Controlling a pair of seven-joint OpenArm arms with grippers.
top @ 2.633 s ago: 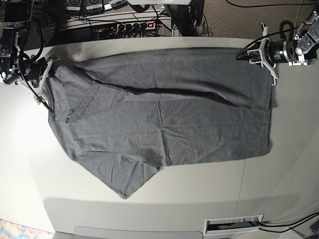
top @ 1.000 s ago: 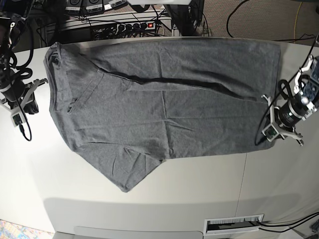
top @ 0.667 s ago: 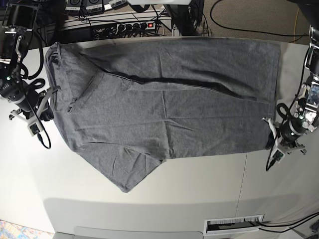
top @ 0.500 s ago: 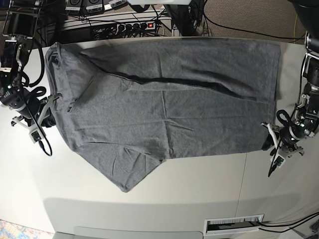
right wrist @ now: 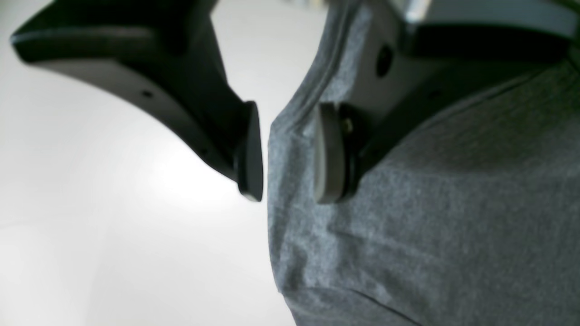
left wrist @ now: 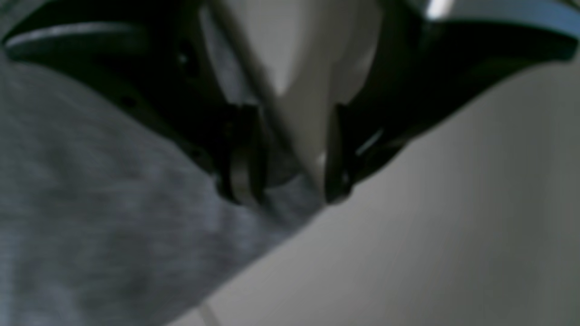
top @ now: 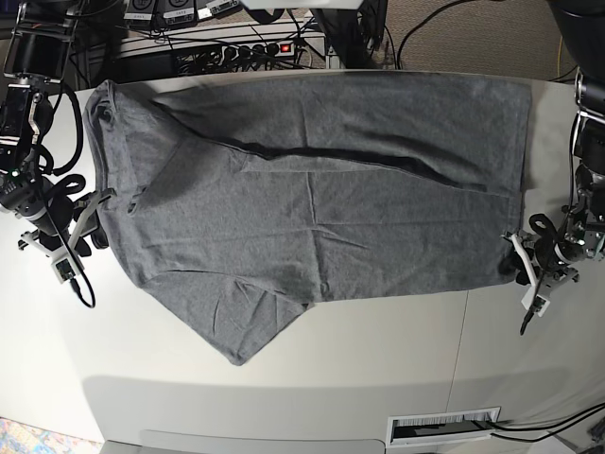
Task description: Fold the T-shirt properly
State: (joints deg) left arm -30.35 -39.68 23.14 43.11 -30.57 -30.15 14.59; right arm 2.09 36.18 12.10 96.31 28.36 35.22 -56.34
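Observation:
The grey T-shirt [top: 321,189] lies spread flat on the table, collar end to the left and hem to the right, with one sleeve pointing toward the near edge. My left gripper [top: 517,268] is at the hem's near corner. In the blurred left wrist view the left gripper [left wrist: 287,181] is open, with the T-shirt [left wrist: 90,226] corner lying between its fingers. My right gripper [top: 97,219] is at the shirt's left edge. In the right wrist view the right gripper [right wrist: 287,158] is open, its pads well above the edge of the T-shirt [right wrist: 430,203].
The pale table [top: 284,378] extends past the shirt toward the near edge, with a seam at the right. A power strip and cables [top: 255,47] lie behind the far edge. A white slotted plate [top: 442,427] sits at the near edge.
Both arms have left the shirt's far corners and come to its near side. The left gripper moved down to the hem corner, the right one in to the left edge. Both jaws widened.

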